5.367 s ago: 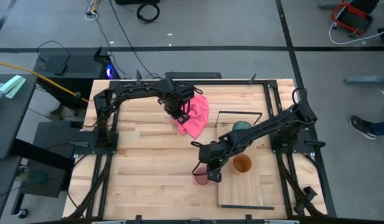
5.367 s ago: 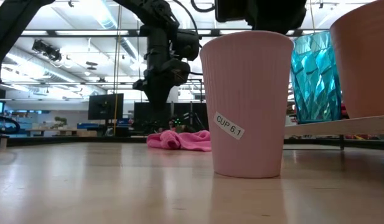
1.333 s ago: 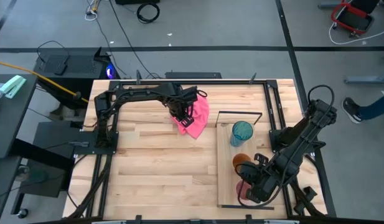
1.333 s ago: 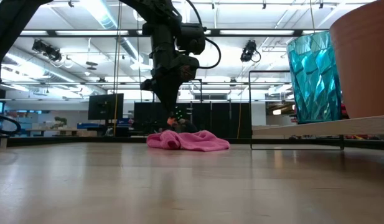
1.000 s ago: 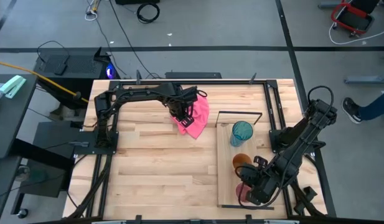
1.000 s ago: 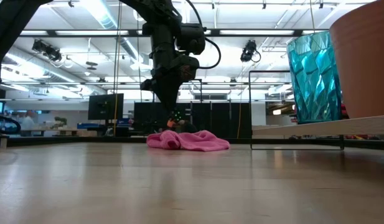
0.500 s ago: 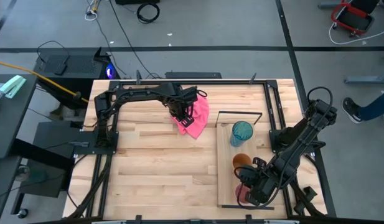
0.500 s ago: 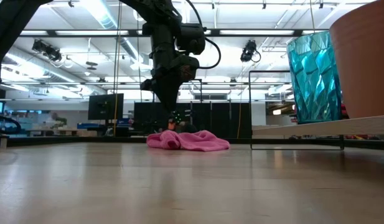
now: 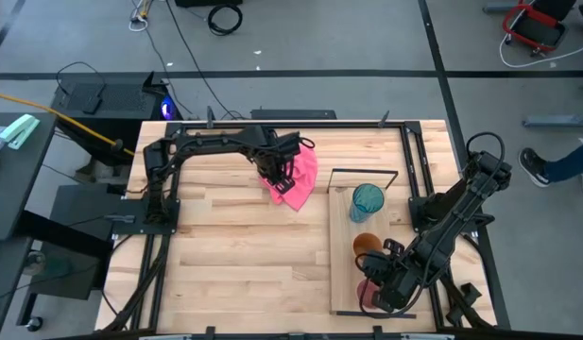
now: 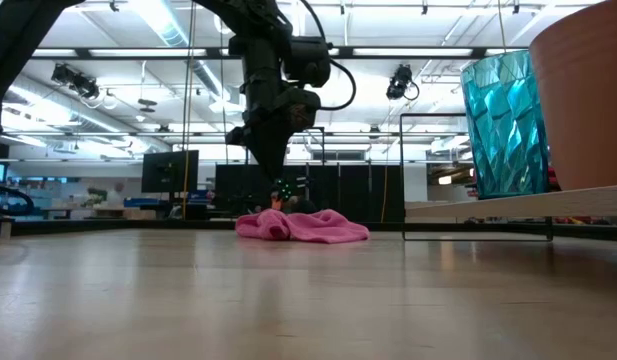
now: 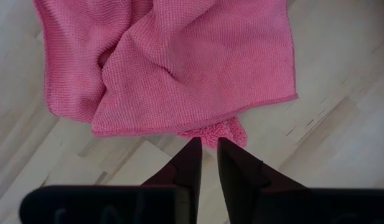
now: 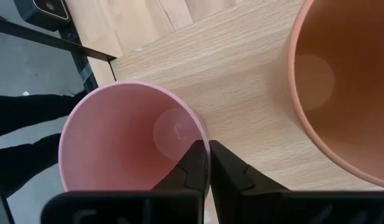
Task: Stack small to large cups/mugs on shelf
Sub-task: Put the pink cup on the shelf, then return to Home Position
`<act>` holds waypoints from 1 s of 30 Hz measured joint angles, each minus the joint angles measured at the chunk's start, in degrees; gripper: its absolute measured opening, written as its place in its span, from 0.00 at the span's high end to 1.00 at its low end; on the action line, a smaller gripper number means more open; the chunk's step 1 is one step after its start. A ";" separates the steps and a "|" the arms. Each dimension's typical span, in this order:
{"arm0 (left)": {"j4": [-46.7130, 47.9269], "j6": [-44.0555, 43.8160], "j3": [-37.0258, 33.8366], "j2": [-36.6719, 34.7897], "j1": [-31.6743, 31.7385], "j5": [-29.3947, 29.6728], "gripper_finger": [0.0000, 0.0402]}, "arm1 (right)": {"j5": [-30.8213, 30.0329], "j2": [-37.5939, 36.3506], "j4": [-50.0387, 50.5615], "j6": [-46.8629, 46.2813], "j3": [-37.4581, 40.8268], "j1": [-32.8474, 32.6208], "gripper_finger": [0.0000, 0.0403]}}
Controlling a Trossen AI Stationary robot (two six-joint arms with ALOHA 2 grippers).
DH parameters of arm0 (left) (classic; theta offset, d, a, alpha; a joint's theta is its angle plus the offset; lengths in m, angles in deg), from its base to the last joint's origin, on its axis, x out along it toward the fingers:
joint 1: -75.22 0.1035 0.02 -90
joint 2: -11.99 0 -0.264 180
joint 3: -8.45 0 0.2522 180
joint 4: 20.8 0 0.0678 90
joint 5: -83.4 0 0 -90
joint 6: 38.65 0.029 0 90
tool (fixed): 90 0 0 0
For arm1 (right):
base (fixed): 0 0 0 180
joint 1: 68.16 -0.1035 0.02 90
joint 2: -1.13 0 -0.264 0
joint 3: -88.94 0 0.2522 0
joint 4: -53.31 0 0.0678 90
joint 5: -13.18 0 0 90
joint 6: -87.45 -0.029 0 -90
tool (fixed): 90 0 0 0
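The shelf [image 9: 343,274] lies on the table's right side, its black wire frame [image 9: 364,172] at the far end. On it stand the teal tumbler [image 9: 367,200], the orange-brown cup [image 9: 367,246] and, nearest the near end, the small pink cup [image 9: 368,291]. All three are upright on their bases. My right gripper [image 12: 209,155] is shut on the pink cup [image 12: 129,143]. The pink cloth [image 9: 296,179] lies crumpled at the far middle of the table. My left gripper [image 11: 209,142], its fingers almost together, is at the cloth's left edge. My left gripper hovers above the cloth's edge, holding nothing. The cloth lies slack on the table. My right gripper holds the pink cup by its rim [image 12: 203,138], on the side toward the orange-brown cup. One finger is inside the cup and one outside, pointing down from above. The cup stands upright on the shelf.
The orange-brown cup [image 12: 341,87] stands close beside the pink cup. The shelf's near corner and black edge [image 12: 55,40] lie just on the near side of the pink cup. The left and middle tabletop [image 9: 234,246] is bare wood. A person's shoe [image 9: 535,166] shows on the floor at the right.
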 joint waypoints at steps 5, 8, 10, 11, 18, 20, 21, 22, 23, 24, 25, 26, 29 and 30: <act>0.00 0.00 0.00 0.00 -0.11 -0.02 0.84 | 0.08 0.00 -0.21 -0.07 0.00 0.00 0.92; 0.01 -0.02 0.00 0.00 -0.09 -0.02 0.83 | 0.13 0.00 -0.53 -0.07 0.00 0.00 0.90; 0.00 -0.02 0.02 0.00 -0.09 -0.01 0.83 | 0.14 0.00 -0.57 -0.04 0.00 0.00 0.88; 0.00 -0.02 0.00 0.00 -0.09 -0.02 0.83 | 0.16 0.00 -0.57 -0.04 0.00 0.00 0.88; 0.00 -0.02 0.02 0.00 -0.09 -0.01 0.82 | 0.20 -0.10 -0.51 -0.06 0.00 0.00 0.85; 0.02 -0.02 0.02 0.00 -0.09 -0.01 0.83 | 0.28 -0.66 -0.48 -0.14 0.00 0.00 0.85; 0.00 -0.02 0.02 0.00 -0.08 -0.01 0.83 | 0.42 -1.15 -0.22 -0.15 -0.11 0.00 0.85; 0.01 -0.05 0.02 0.00 -0.08 -0.01 0.83 | 0.44 -1.77 0.01 -0.22 -0.27 0.00 0.85; 0.02 -0.23 0.02 0.00 -0.09 0.00 0.83 | 0.44 -2.50 0.03 -0.61 -0.42 0.00 0.85; 0.00 -0.39 0.02 0.00 -0.09 -0.01 0.84 | 0.44 -3.39 -0.01 -1.16 -0.44 0.00 0.85; 0.00 -0.50 0.00 0.00 -0.09 -0.02 0.84 | 0.44 -4.34 0.20 -1.59 -0.44 0.00 0.85; 0.01 -0.97 0.02 0.00 -0.09 -0.01 0.84 | 0.44 -5.37 0.24 -2.01 -0.44 0.00 0.85; 0.00 -1.55 0.02 0.00 -0.07 0.00 0.83 | 0.44 -9.12 0.39 -3.13 -0.46 0.00 0.85; 0.02 -1.57 0.02 0.00 -0.07 0.00 0.83 | 0.44 -10.48 0.37 -3.15 -0.45 0.00 0.85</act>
